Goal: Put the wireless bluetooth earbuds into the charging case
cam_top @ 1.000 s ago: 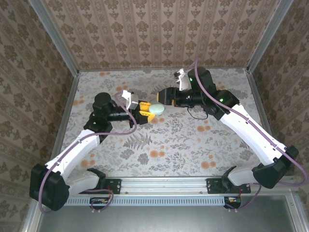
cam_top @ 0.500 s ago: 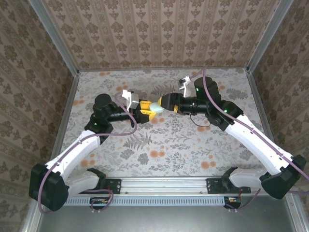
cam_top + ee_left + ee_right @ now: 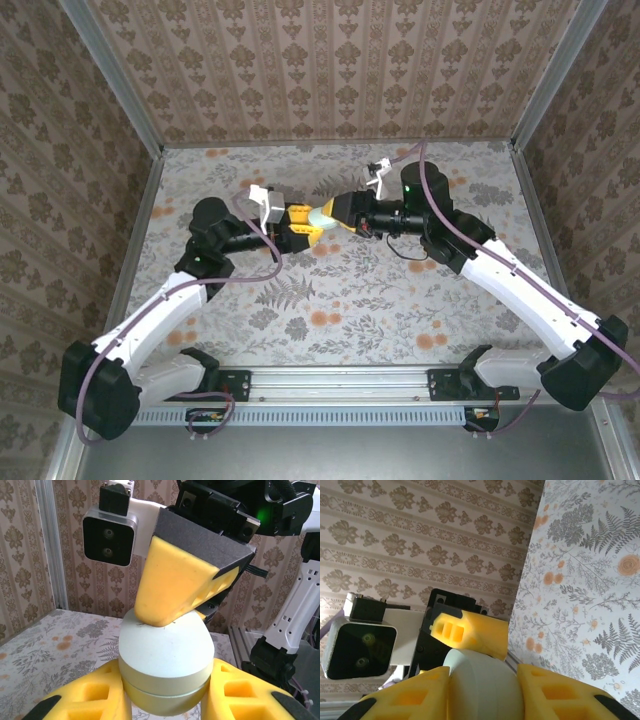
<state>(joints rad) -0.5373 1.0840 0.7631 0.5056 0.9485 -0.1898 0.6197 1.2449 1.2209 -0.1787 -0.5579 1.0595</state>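
Charging case [image 3: 318, 217] is held up in the air over the far middle of the table [image 3: 400, 300], which has a cloth printed with ferns and orange flowers, and walls papered in a damask pattern stand around it. The left arm [image 3: 160, 310] and the right arm [image 3: 520, 280] both reach in toward the centre and meet there nose to nose. The left gripper [image 3: 305, 222] is clamped tight on the case, and in its own wrist view the yellow fingers [image 3: 100, 695] press the lower half from either side. The right gripper [image 3: 335, 210] comes in from the opposite side. One of its yellow fingers [image 3: 175, 580] rests on the upper shell, and from the right wrist view both fingers [image 3: 415, 695] lie against the case [image 3: 480, 685] with no gap showing. The case [image 3: 165, 665] is pale mint, its lid shut, the seam running around its middle.
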